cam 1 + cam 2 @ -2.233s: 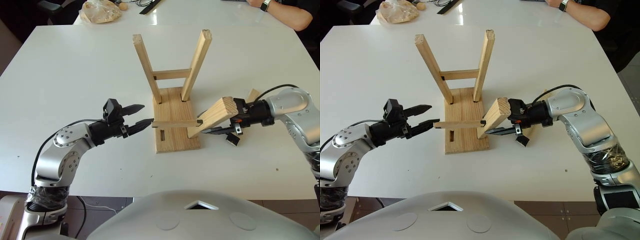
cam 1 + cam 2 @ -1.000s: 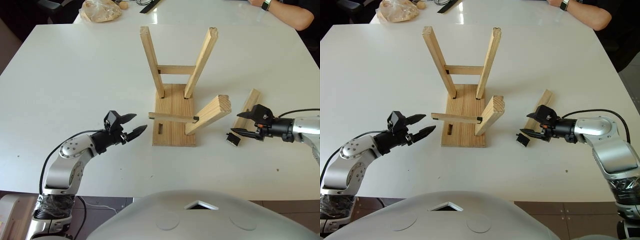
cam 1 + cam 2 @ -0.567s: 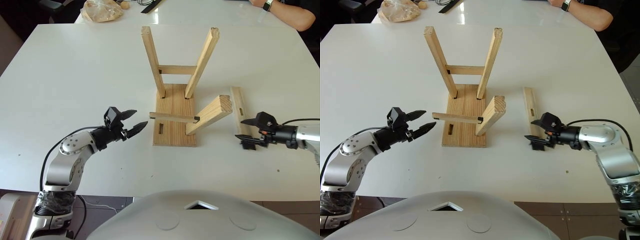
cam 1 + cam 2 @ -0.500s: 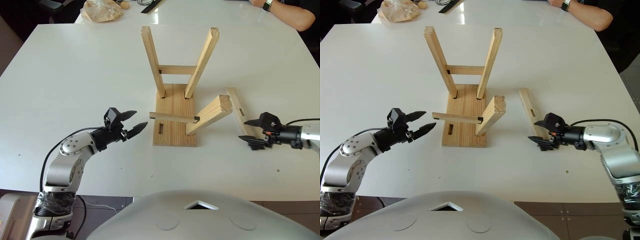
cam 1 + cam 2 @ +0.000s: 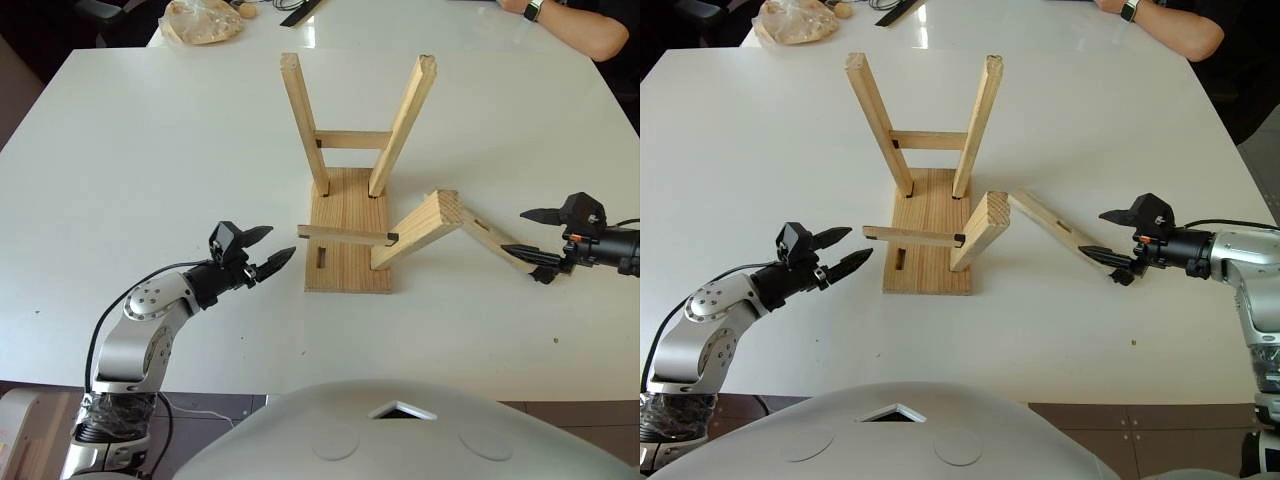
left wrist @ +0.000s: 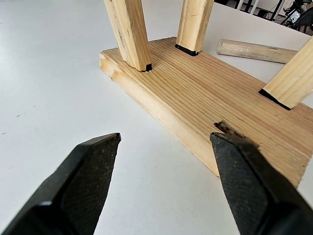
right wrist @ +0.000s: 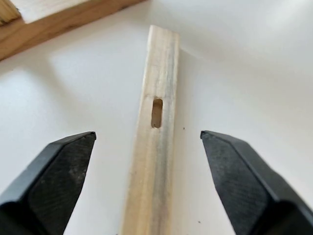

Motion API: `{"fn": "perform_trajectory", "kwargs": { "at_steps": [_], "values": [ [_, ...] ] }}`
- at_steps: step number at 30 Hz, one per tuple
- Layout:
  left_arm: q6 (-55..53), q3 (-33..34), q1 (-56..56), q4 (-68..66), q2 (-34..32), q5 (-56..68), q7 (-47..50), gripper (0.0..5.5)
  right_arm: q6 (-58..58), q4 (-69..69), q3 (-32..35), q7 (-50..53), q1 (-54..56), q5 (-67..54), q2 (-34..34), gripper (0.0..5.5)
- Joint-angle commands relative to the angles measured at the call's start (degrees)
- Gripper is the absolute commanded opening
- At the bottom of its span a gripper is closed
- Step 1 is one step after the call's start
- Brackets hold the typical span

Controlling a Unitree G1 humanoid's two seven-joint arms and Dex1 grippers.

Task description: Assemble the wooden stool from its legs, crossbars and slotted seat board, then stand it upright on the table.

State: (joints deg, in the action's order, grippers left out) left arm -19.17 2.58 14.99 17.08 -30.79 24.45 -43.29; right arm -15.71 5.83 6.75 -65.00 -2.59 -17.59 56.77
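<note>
The right pincer (image 5: pixel 1095 232) is spread wide, straddling one end of a loose slotted leg (image 5: pixel 1052 226) that lies flat toward the worktop's (image 5: pixel 760 150) right edge. The leg's other end lies free near a tilted leg (image 5: pixel 980 232). That leg leans from the seat board (image 5: pixel 930 245) at mid-worktop and carries a crossbar (image 5: pixel 912 237). Two upright legs (image 5: pixel 880 125), joined by another crossbar (image 5: pixel 928 140), stand in the board's far slots. The left pincer (image 5: pixel 860 242), spread and empty, sits beside the board's left side.
</note>
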Motion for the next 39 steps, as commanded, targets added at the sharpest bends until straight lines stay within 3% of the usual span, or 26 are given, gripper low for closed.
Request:
{"fn": "perform_trajectory", "kwargs": {
  "at_steps": [1, 15, 23, 29, 36, 39],
  "values": [
    [-0.3, -0.6, -1.0, -0.5, -0.4, -1.0, 0.1, 3.41, 2.5, 3.9, -1.7, -2.4, 1.7, 1.7, -0.1, 3.95],
    [-0.8, 0.3, -0.2, 0.5, 0.2, -0.5, 0.4, 3.41, 7.6, 14.1, -4.3, -2.9, 1.2, 6.7, -1.5, 3.95],
    [-0.9, 0.3, -1.9, -1.5, 0.0, -1.3, 1.4, 3.41, 6.1, 12.3, -5.5, -4.5, 0.4, 4.4, -5.4, 3.95],
    [-0.9, 1.9, -2.9, -2.7, 0.6, -1.2, 3.0, 3.41, 7.9, 13.5, -5.9, -2.8, -1.3, 6.1, -5.9, 3.14],
    [-3.7, 12.4, -12.5, -8.4, 1.8, -3.0, 17.8, 3.41, 10.3, 16.7, -5.6, -1.2, -1.3, 6.7, -5.6, 2.13],
    [-9.6, 14.7, -18.0, -6.7, 0.3, -2.7, 22.7, 3.41, 9.7, 14.7, -4.1, -0.4, -0.7, 4.8, -6.4, 2.06]
  ]
}}
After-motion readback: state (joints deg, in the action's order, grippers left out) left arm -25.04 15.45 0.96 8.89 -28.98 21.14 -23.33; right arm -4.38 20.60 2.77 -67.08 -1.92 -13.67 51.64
